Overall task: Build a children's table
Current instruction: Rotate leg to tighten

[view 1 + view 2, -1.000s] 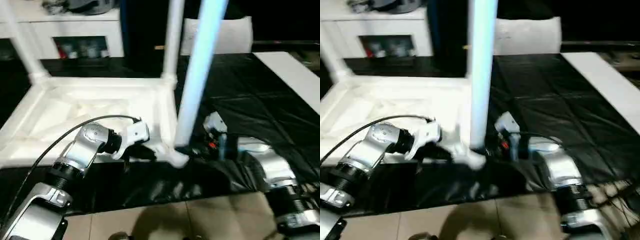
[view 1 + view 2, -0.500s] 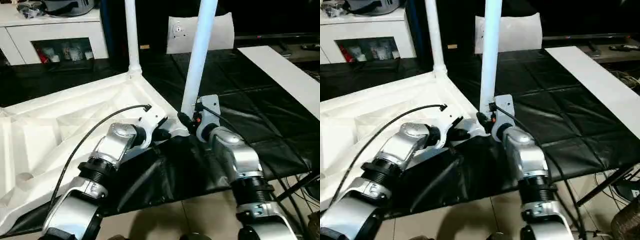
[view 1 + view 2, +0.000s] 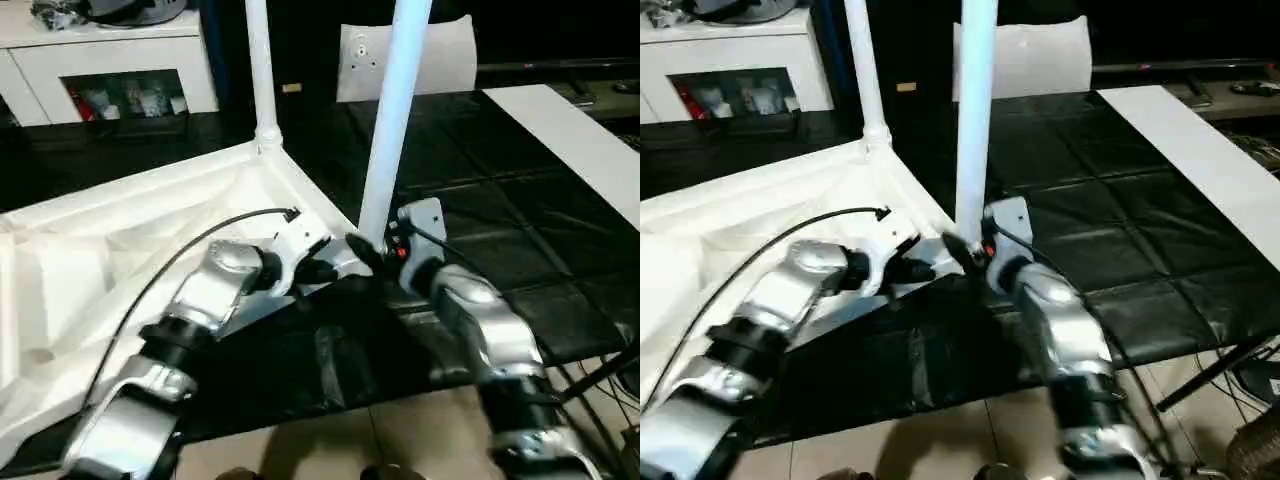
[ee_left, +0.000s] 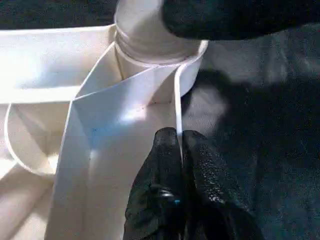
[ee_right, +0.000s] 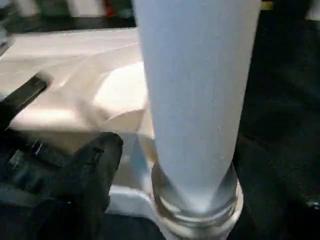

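On the black-covered table [image 3: 480,190] lies the white tabletop [image 3: 110,250], underside up, its ribs showing. Two white legs stand upright in its corner sockets: the far leg [image 3: 259,60] at the back corner and the near leg [image 3: 392,110] at the corner closest to the robot's arms. A flat white sheet [image 3: 405,55] leans at the table's far side. The left gripper [image 4: 177,145] has its fingers pinched closed on the thin rim of the tabletop just beside the near socket. The right gripper [image 3: 375,250] sits at the base of the near leg; one black finger [image 5: 97,160] shows beside the leg, apart from it, so the fingers stand open.
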